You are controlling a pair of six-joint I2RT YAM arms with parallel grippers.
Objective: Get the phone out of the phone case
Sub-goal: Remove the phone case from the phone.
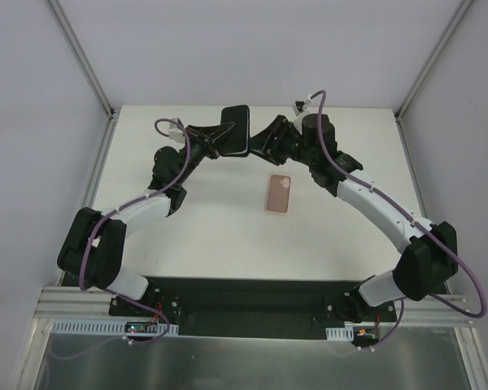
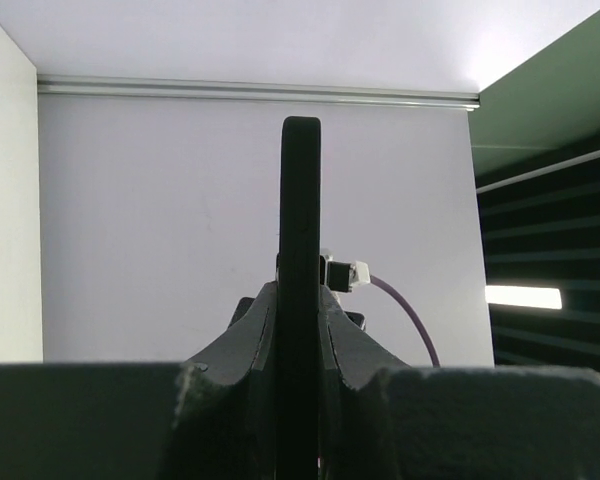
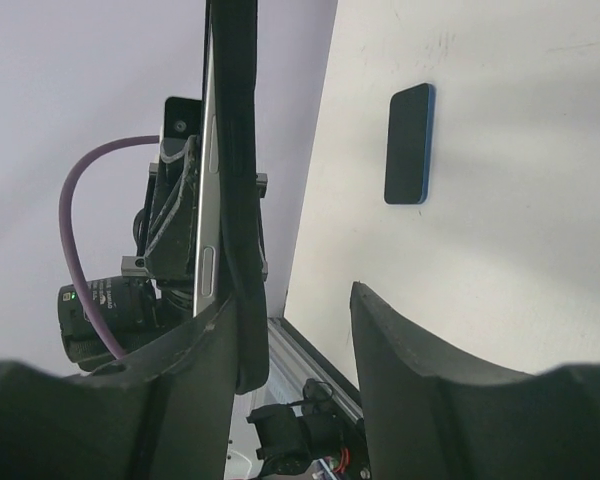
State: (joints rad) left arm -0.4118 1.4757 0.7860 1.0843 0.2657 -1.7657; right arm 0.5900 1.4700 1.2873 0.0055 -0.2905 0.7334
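Note:
The black phone (image 1: 237, 128) is held up above the far side of the table, clamped in my left gripper (image 1: 222, 136). In the left wrist view it stands edge-on (image 2: 301, 200) between the shut fingers (image 2: 250, 330). The salmon-pink phone case (image 1: 278, 193) lies flat on the table, apart from the phone and from both grippers. In the right wrist view it shows as a dark rectangle (image 3: 410, 143). My right gripper (image 1: 266, 145) is open just right of the phone. In the right wrist view the phone's edge (image 3: 235, 150) lies along its left finger (image 3: 195, 350), with a wide gap to the other finger.
The white table (image 1: 211, 219) is walled by grey panels with aluminium posts (image 1: 85, 61) at the back corners. A black base plate (image 1: 244, 296) runs along the near edge. Purple cables (image 1: 346, 162) loop off both wrists.

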